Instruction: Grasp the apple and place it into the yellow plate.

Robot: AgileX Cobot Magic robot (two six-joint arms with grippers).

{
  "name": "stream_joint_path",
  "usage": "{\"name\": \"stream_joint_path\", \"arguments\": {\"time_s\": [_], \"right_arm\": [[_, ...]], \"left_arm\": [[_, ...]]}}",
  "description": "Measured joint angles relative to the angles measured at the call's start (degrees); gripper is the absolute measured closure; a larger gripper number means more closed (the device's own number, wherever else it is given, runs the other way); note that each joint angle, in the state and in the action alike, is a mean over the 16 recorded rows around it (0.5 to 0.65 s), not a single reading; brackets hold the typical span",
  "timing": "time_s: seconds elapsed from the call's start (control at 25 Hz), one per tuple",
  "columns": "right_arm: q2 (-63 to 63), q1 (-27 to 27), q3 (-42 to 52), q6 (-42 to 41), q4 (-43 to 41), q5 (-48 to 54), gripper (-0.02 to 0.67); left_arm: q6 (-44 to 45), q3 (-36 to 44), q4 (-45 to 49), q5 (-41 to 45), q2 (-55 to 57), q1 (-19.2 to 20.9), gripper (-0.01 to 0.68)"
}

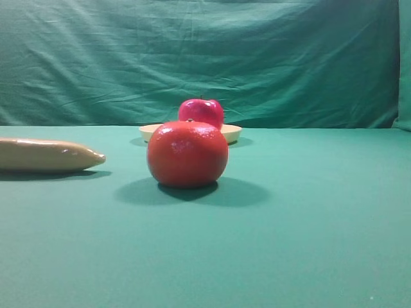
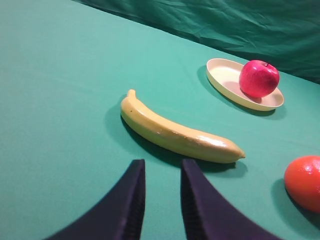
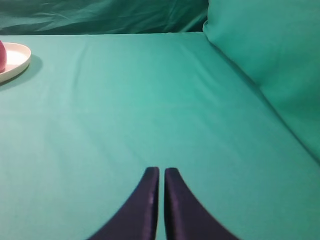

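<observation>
Glossy apple, matt green cloth

Left gripper — two dark, near-black fingers, navy sheen, curved like horns, broad at base, tapering to blunt tips; faint ribbing along inner edges. Right gripper — same dark matte fingers, same swept curve, slim tips. No cables, screws or markings visible.

Left pincer hangs over the worktop with its two dark fingers a little apart, gripping nothing. Right pincer has its tips nearly touching, just a sliver between them, also holding nothing.
</observation>
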Motion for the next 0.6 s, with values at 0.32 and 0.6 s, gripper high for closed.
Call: {"name": "stream_joint_path", "arguments": {"time_s": [0.32, 0.6], "right_arm": [[0.0, 0.0, 0.0, 0.0, 0.0, 0.0, 0.649], [0.0, 0.0, 0.0, 0.0, 0.0, 0.0, 0.649]], "left_arm": [[0.0, 0.0, 0.0, 0.0, 0.0, 0.0, 0.516], [0.0, 0.0, 0.0, 0.0, 0.0, 0.0, 0.516]]}}
